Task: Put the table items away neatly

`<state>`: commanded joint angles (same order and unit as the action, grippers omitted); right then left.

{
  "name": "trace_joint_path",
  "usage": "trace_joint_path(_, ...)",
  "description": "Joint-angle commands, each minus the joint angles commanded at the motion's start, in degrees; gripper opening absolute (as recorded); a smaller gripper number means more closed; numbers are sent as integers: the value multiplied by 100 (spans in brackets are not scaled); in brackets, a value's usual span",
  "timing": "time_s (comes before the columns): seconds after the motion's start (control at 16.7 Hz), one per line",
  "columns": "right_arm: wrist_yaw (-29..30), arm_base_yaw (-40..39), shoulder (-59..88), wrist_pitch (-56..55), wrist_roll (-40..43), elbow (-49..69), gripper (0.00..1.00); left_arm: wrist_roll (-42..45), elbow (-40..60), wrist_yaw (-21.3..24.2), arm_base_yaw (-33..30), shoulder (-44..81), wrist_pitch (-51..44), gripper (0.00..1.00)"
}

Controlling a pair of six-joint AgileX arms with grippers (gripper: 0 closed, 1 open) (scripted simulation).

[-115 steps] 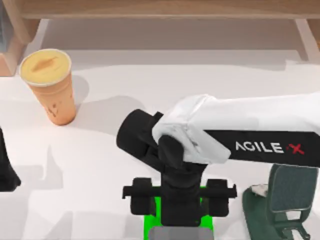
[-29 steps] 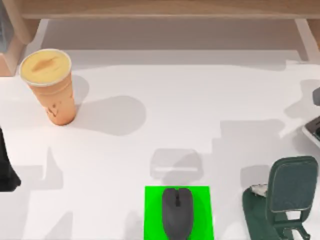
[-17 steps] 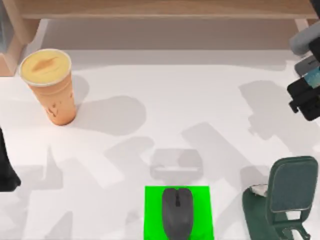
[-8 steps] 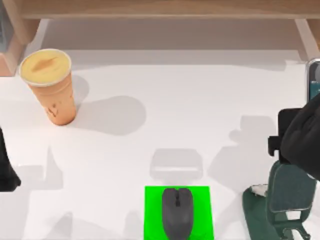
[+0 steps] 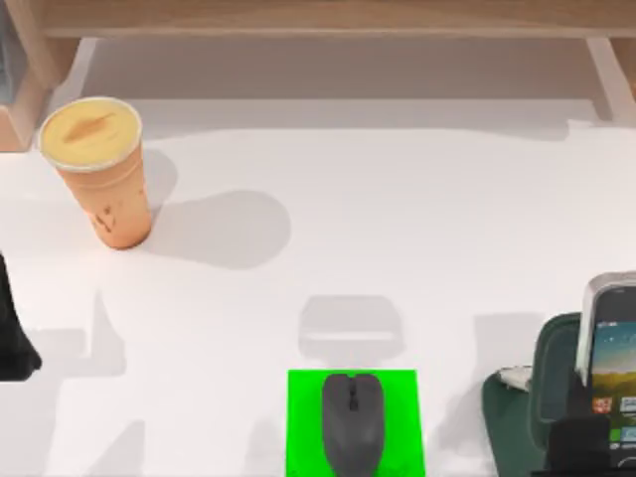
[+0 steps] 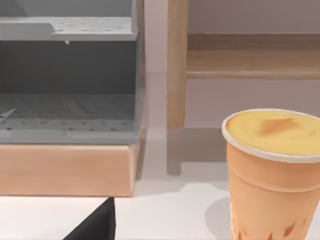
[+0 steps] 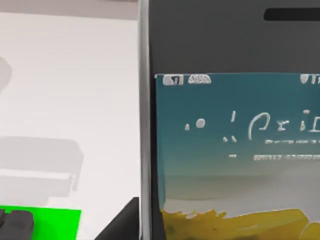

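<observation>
Now my right gripper (image 5: 594, 447) pinches the smartphone (image 5: 612, 358) upright over the dark green stand (image 5: 552, 378) at the near right — lined up for docking. Mouse (image 5: 352, 422) sits on the green pad (image 5: 303, 422); cup (image 5: 99, 169) waits far left.

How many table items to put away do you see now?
3: the mouse on the green pad, the cup at the table's left, the smartphone over the dark stand.

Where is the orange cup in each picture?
Top view: the orange cup stands upright at the table's far left.
Left wrist view: the cup is close up, its yellow lid facing up.
Right wrist view: not in it.
Shared landmark: the yellow lid, plain in the top and left wrist views.
</observation>
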<state>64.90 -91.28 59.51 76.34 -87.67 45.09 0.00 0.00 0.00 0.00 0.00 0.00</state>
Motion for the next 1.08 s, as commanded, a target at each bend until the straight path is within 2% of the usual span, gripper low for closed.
trace_joint_path(0.18,80,-389,-85,53,-402,-241,0,0,0,0,0,0,0,100)
trace_joint_path(0.6,93,-347,-118,-29,-375,-157,0,0,0,0,0,0,0,100)
trace_joint_path(0.84,227,-42,-515,-859,135,523,0,0,0,0,0,0,0,100)
trace_joint_path(1.08,210,407,-898,-2053,1180,749,0,0,0,0,0,0,0,100)
